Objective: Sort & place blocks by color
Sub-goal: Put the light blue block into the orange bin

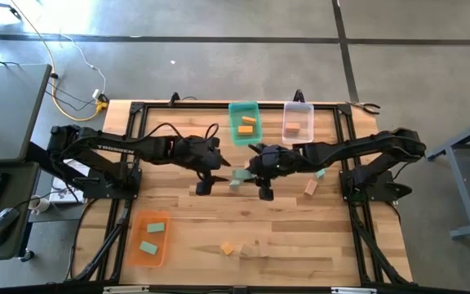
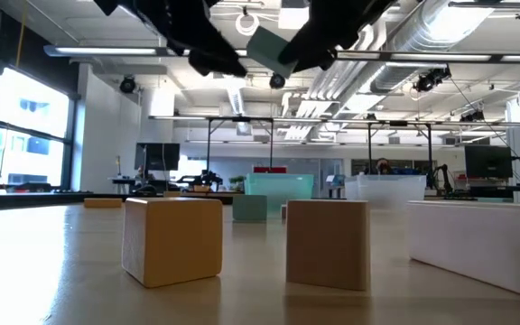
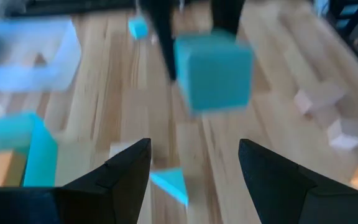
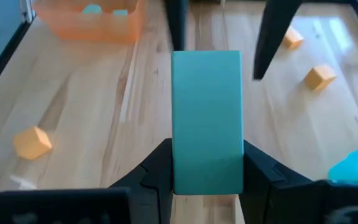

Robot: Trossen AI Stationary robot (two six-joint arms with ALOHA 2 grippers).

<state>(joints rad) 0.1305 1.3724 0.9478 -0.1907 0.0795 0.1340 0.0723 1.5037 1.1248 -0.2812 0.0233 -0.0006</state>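
A teal block [image 4: 206, 121] is being held clamped in the right gripper [image 4: 207, 165], lifted above mid-table. The left gripper [image 3: 194, 162] is being kept open, empty, facing it; probably a handover is being set up. Next: alignment, then carriage to the orange bin.

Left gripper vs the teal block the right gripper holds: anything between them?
No: left wrist view shows only air between the open left gripper and teal block clamped in the right gripper.
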